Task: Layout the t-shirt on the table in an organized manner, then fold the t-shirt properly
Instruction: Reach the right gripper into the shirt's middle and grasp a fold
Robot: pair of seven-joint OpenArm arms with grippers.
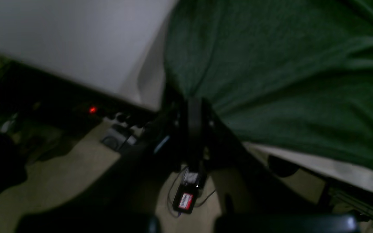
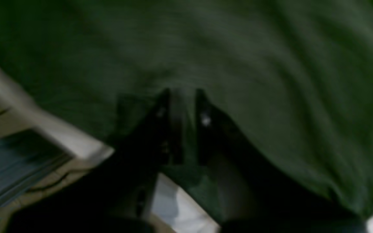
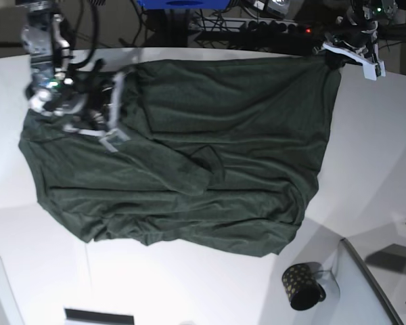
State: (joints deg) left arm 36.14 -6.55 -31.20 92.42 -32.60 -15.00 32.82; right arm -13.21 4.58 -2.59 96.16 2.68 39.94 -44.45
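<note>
The dark green t-shirt lies spread and wrinkled across the white table. In the base view my left gripper is at the shirt's far right corner by the table's back edge. The left wrist view shows that gripper shut on the t-shirt where the cloth meets the table. My right gripper is at the shirt's far left part. In the right wrist view its fingers stand close together, not yet shut, over the t-shirt.
A small dark gold-dotted mug stands near the front right, beside a grey tray-like panel. Beyond the back edge lie cables and a power strip with a red light. The floor shows below the table's rim.
</note>
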